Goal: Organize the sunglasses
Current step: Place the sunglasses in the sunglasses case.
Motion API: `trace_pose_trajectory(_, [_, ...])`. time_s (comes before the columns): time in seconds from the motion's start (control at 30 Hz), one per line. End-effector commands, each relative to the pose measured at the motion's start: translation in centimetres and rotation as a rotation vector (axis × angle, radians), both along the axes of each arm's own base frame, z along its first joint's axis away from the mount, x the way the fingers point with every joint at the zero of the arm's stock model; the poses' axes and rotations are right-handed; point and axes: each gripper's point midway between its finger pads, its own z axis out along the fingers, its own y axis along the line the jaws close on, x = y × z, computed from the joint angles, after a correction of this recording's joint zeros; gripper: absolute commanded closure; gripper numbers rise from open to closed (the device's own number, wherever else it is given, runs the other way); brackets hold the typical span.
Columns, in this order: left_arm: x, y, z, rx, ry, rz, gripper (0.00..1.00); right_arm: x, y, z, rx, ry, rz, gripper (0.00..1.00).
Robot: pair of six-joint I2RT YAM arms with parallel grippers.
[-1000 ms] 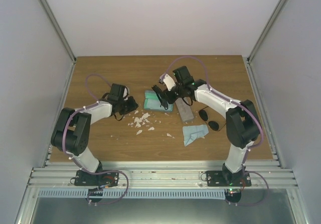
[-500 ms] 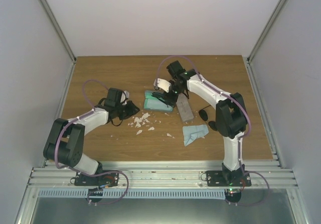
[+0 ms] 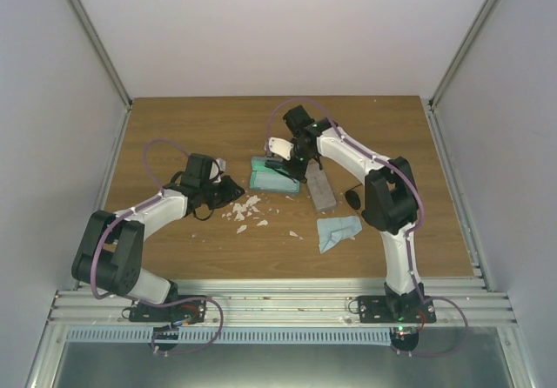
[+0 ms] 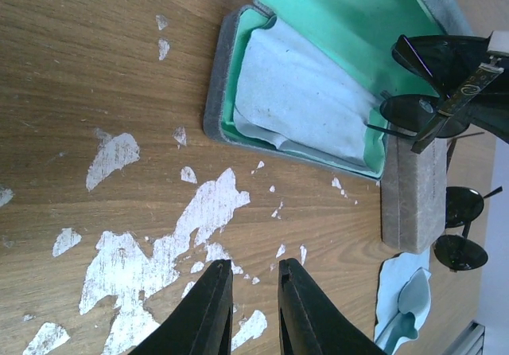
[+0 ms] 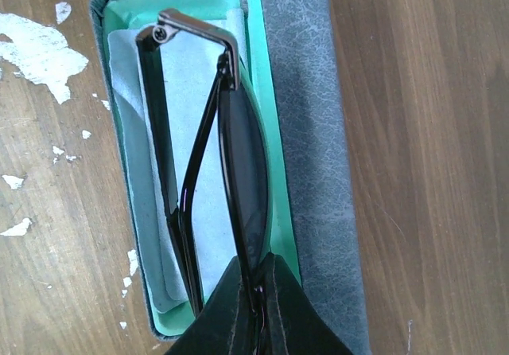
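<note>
Though its elbow lately leftward, right tool tight on sunglasses over case; left tool seemingly ajar.

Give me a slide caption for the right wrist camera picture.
Right gripper pinches dark-framed sunglasses over the open green-lined grey case holding a light-blue cloth.

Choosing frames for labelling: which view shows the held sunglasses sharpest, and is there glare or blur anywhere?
Right wrist: sunglasses crisp over the case, no strong glare; only the right pincer at the bottom is dark and soft. Left wrist: table grain sharp, sunglasses small and silhouetted at the right edge. Top: even light, faint shadows, sunglasses too small to judge.
</note>
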Motion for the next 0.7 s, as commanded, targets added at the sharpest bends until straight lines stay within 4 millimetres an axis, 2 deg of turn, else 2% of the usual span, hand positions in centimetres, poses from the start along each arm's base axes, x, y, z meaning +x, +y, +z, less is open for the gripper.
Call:
trace_pose_trajectory(0.0, [0.0,-0.4,0.1,-0.013,-0.014,-0.008,0.81,0.7,0.5,-1.2,-0.038,-0.05,0.008,0.99])
trace_pose_trajectory(0.47, [0.0,-0.3,-0.2,-0.003,-0.011,-0.014,0.81,0.4,1.8,-4.1,-0.13,-0.108,-0.099,0.94])
trace_pose_trajectory(0.67, [-0.1,-0.2,-0.3,0.005,-0.011,-0.015,0.81,0.5,1.7,-4.6,-0.153,-0.13,-0.126,0.91])
